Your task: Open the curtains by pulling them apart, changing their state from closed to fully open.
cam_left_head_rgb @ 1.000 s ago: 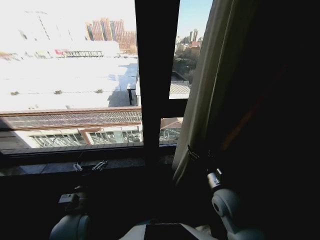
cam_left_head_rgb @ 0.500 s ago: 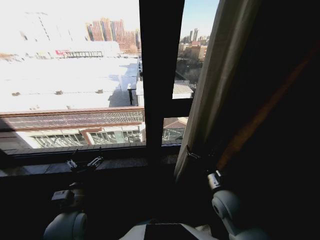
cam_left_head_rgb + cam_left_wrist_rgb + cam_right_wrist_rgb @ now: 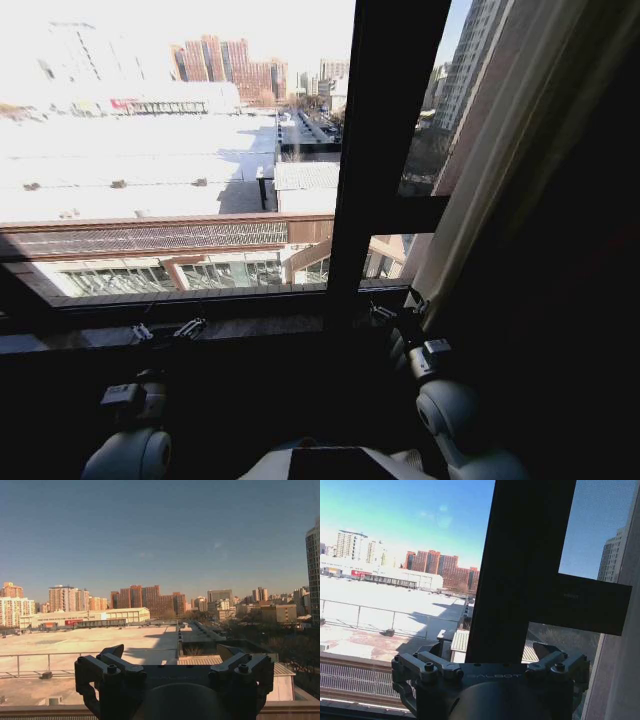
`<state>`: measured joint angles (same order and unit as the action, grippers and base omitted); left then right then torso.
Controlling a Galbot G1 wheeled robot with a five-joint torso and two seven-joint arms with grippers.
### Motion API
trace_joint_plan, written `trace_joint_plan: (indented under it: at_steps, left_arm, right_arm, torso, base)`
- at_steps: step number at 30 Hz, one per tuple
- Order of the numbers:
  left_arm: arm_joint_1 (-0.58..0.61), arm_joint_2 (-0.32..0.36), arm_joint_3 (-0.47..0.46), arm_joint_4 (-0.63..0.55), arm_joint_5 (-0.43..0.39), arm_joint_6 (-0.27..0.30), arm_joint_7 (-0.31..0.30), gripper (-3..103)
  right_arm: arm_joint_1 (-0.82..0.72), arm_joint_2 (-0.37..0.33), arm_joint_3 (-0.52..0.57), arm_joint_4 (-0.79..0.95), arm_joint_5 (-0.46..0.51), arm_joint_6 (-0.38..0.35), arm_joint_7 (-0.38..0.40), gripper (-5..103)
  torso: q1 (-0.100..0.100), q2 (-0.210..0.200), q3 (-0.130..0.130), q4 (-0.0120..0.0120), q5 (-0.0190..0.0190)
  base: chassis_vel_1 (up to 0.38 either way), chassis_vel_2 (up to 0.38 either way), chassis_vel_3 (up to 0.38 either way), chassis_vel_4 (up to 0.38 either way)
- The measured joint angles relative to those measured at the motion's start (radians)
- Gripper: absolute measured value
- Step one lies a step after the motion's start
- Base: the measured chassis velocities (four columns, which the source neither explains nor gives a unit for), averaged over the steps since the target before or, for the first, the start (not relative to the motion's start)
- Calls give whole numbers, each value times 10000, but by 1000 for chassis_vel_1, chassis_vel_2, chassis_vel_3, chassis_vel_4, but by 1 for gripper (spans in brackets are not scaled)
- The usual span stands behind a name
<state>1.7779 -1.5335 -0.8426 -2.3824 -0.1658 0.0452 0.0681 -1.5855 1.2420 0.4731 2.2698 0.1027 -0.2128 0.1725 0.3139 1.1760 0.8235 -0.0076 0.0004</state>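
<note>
The curtains [image 3: 500, 170] show as one pale pleated panel bunched at the right of the window, slanting from the top right down to the sill. Its edge also shows in the right wrist view [image 3: 620, 680]. My right gripper [image 3: 398, 312] sits low at the sill, just beside the panel's bottom edge. In its wrist view the right gripper [image 3: 489, 652] is open with nothing between its fingers. My left gripper [image 3: 165, 329] is held at the sill on the left, far from the fabric. The left wrist view shows it [image 3: 170, 655] open and facing bare glass.
A thick black window frame bar [image 3: 385, 150] stands upright just left of the curtain, with a crossbar [image 3: 400, 215] at mid height. A dark stone sill [image 3: 250, 325] runs along below the glass. The area right of the curtain is dark.
The frame bar and the curtain have both slid to the right in the head view while the far buildings stayed put, so the camera has moved. The right gripper sits in nearly the same place in the view.
</note>
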Motion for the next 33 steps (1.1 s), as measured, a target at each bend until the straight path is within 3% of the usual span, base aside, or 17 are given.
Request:
trace_joint_plan:
  at_steps: [33]
  left_arm:
    - [257,-109,-77,58,-53,-144,71,100]
  right_arm:
    - [10,140,-427,-147,-335,2,-35,100]
  torso:
    - [0,0,0,0,-1]
  base:
    - [352,356,-351,-356]
